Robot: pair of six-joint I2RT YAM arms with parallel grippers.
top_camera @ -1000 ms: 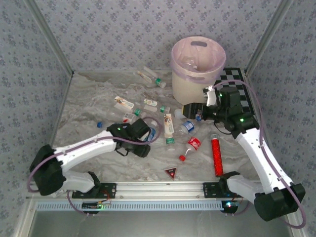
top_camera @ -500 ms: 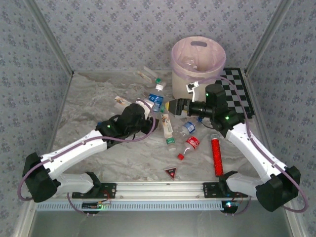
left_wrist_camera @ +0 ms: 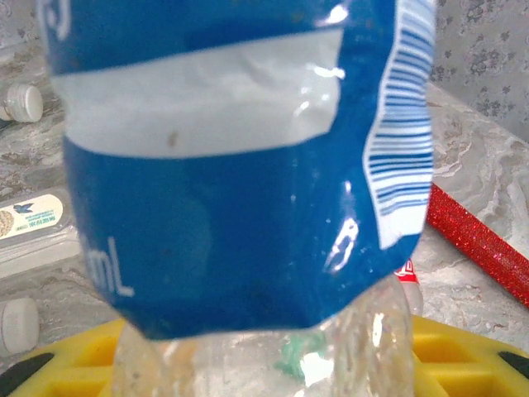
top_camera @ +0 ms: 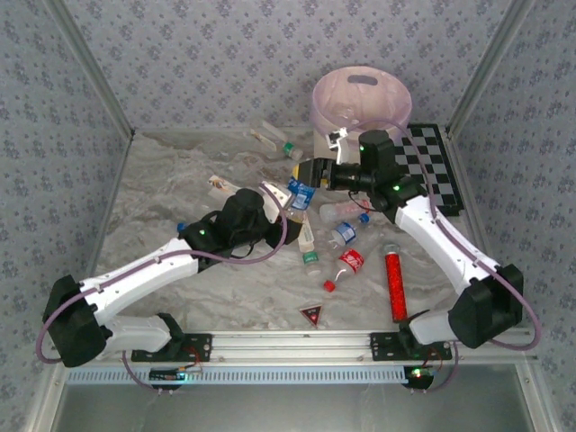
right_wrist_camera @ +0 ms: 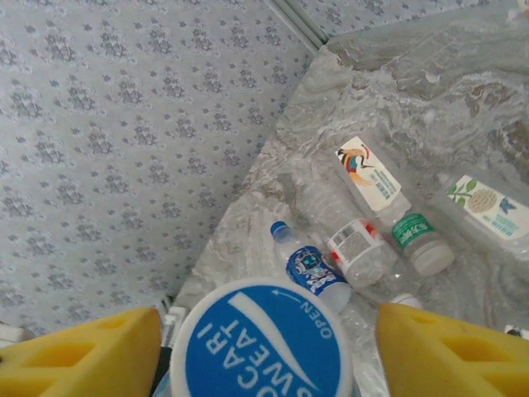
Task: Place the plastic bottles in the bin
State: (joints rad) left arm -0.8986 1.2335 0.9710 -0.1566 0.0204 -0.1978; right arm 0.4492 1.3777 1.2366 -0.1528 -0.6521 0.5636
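Handover looks to be the step in hand, hence one bottle hanging in the air between two arms. The round cream-white bin [top_camera: 400, 99], lined with a translucent pink bag, stands at the counter's far side. Just in front of it, to its left, is the right end effector [top_camera: 309, 172], pointing away from the bin toward the left end effector [top_camera: 286, 205], which lies further out on that side. The left one is clamped on a crushed clear plastic bottle with a blue-and-white label [left_wrist_camera: 231, 207], raised off the counter and offered cap-first. The right one's yellow pads [right_wrist_camera: 91, 351] stand apart either side of the round blue cap [right_wrist_camera: 260, 343], a gap showing on one side, so I judge it has no hold yet. Being nearer the bin, the right arm is probably meant to do the dropping. More clear bottles [top_camera: 342, 234] lie loose in front of the bin and to its left; a red glittery tube [top_camera: 394, 286] and small red triangle [top_camera: 311, 314] lie further out. The counter [top_camera: 162, 180] wears a wrinkled marbled grey-white sheet; grey-blue flowered wallpaper [top_camera: 225, 54] closes it in.
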